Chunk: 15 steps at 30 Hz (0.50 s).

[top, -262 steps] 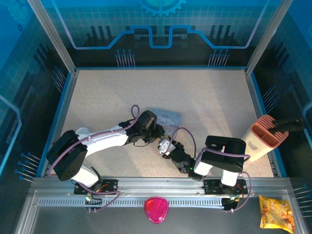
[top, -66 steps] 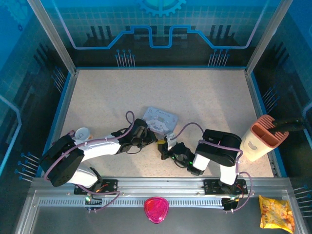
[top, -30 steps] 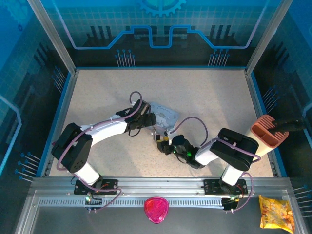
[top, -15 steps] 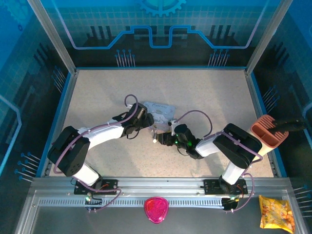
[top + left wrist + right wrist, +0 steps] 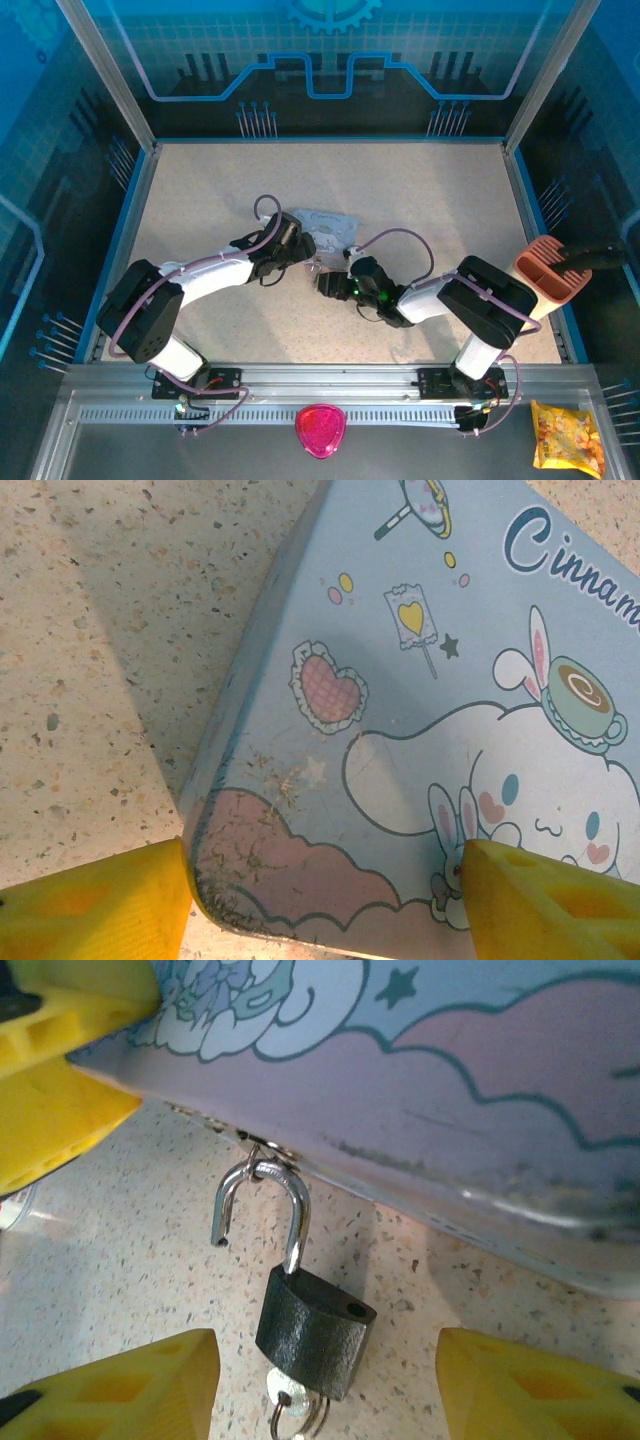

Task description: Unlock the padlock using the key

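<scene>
The dark-grey padlock (image 5: 315, 1330) hangs by its silver shackle (image 5: 262, 1205) from the hasp of the pale blue cartoon tin (image 5: 450, 1070), and the shackle's left end is free of the body. The key (image 5: 290, 1400) sticks in the padlock's underside with its ring. My right gripper (image 5: 325, 1385) is open, a yellow finger on each side of the padlock, touching neither. My left gripper (image 5: 325, 900) is part open at the tin's corner, its fingers (image 5: 60, 1060) above and below the tin's edge. In the top view the padlock (image 5: 317, 267) sits between the left gripper (image 5: 303, 253) and right gripper (image 5: 331, 283), below the tin (image 5: 335, 225).
A salmon-pink holder (image 5: 545, 280) with a black tool in it stands at the right wall. A pink object (image 5: 320, 428) and a yellow snack bag (image 5: 567, 437) lie on the front rail. Blue walls (image 5: 130, 220) edge the speckled table (image 5: 430, 190).
The right arm reached down to the padlock under the tin, its jaws widened, and it has drawn slightly back. The left gripper has moved to the tin's corner.
</scene>
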{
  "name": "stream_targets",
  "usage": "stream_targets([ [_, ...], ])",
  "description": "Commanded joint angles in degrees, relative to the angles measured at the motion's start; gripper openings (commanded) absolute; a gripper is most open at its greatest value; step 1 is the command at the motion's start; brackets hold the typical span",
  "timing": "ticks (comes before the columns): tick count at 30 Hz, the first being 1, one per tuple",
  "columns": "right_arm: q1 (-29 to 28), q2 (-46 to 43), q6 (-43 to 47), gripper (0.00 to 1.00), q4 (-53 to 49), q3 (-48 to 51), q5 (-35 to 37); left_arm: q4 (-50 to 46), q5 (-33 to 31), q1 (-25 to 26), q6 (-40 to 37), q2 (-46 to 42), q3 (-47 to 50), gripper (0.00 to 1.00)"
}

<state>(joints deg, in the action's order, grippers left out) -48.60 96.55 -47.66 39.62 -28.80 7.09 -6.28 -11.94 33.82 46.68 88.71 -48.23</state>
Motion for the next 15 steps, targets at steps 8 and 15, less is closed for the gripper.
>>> stream_targets([
  [8, -5.7, 3.9, 2.8, 0.54, -15.8, -9.6, 12.2, -6.2, 2.2, 0.7, 0.7, 0.4, 3.4, 0.7],
  [15, -6.7, 6.0, 2.7, 0.43, -23.4, -13.9, 15.7, -6.0, 1.7, 0.7, 1.4, -0.2, 4.0, 0.7],
])
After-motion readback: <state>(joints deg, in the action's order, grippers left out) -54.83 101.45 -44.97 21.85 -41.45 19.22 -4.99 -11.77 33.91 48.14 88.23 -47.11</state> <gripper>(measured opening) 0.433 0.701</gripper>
